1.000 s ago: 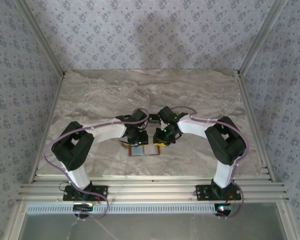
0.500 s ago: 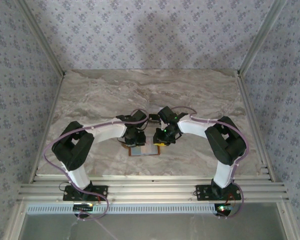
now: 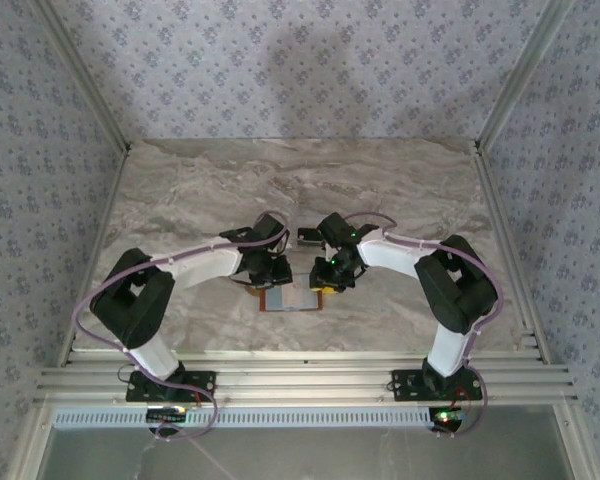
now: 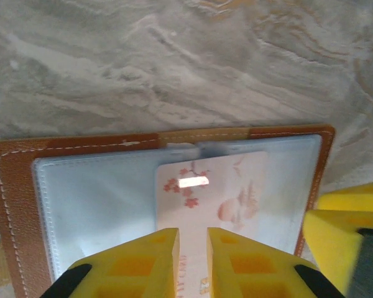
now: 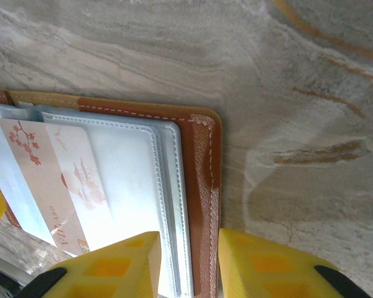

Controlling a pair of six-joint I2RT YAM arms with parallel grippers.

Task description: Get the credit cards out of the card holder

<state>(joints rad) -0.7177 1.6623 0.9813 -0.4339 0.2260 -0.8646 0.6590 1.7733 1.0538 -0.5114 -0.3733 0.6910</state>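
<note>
Swinging wider vs before: L arm [image 3: 195,262]; L tool [image 4: 191,232] over card [image 4: 219,186], R tool [image 5: 189,237] astride holder [image 5: 202,144]; grips unclear.

Brown card holder [image 4: 12,186], white stitching, grey-blue pockets; pinkish-white credit card [image 4: 230,180] with red blossoms ahead of the yellow left hand [image 4: 191,236]; grey-veined worktop [image 4: 174,62].

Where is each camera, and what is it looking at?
Top external: above and behind, facing down at the table; both arms show, left tool and right tool over the card holder.
Left wrist: on the left arm, facing down past its yellow fingers at the card holder and a pink-flowered credit card.
Right wrist: on the right arm, facing down past its yellow fingers at the card holder's brown corner.
Shared: both wrist views see that card.
</note>
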